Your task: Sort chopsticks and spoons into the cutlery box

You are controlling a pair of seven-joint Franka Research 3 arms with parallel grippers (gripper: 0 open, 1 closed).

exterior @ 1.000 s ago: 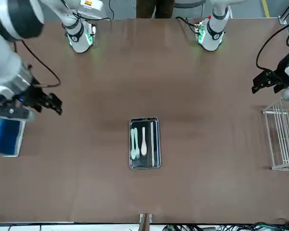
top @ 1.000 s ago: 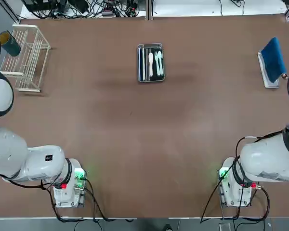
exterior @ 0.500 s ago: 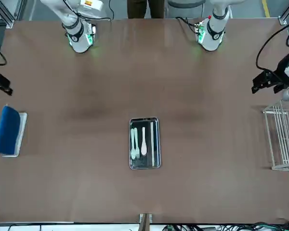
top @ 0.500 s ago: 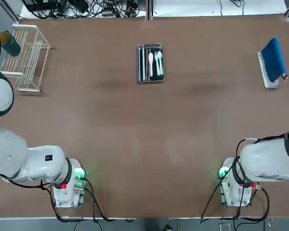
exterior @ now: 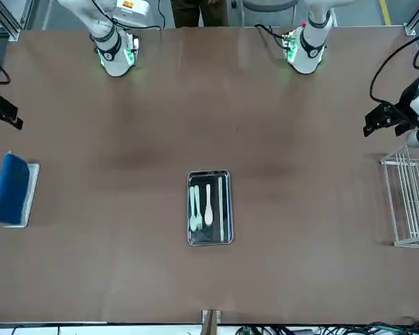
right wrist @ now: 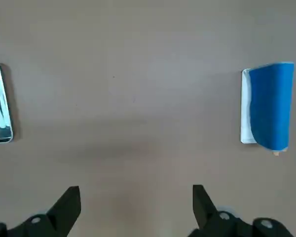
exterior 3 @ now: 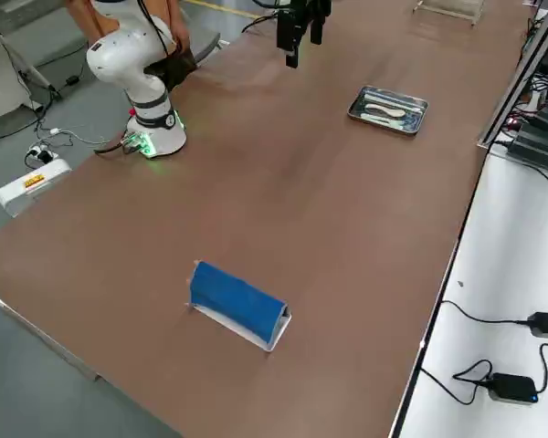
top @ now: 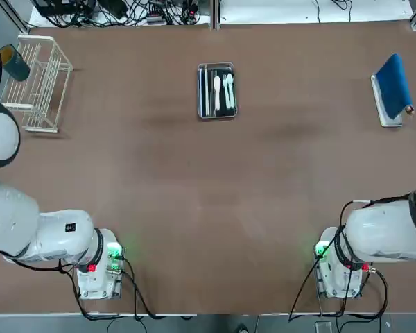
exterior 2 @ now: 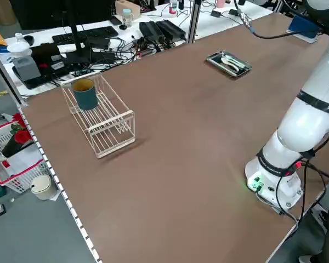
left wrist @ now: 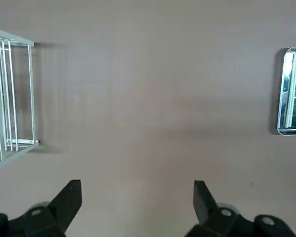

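The metal tray [exterior: 210, 243] lay lengthwise away from the robot, holding 2 spoons [exterior: 208, 213], 1 fork [exterior: 198, 211], chopsticks [exterior: 221, 213]; both grippers [left wrist: 137, 207] [right wrist: 137, 210] hovered above the table, fingers apart.

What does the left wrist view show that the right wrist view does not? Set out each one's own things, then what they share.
Only the left wrist view shows the white wire rack and the left gripper's open black fingers.

Only the right wrist view shows the blue curved piece on a white base and the right gripper's open black fingers.

Both show part of the shiny metal cutlery tray with cutlery inside, and the brown tabletop.
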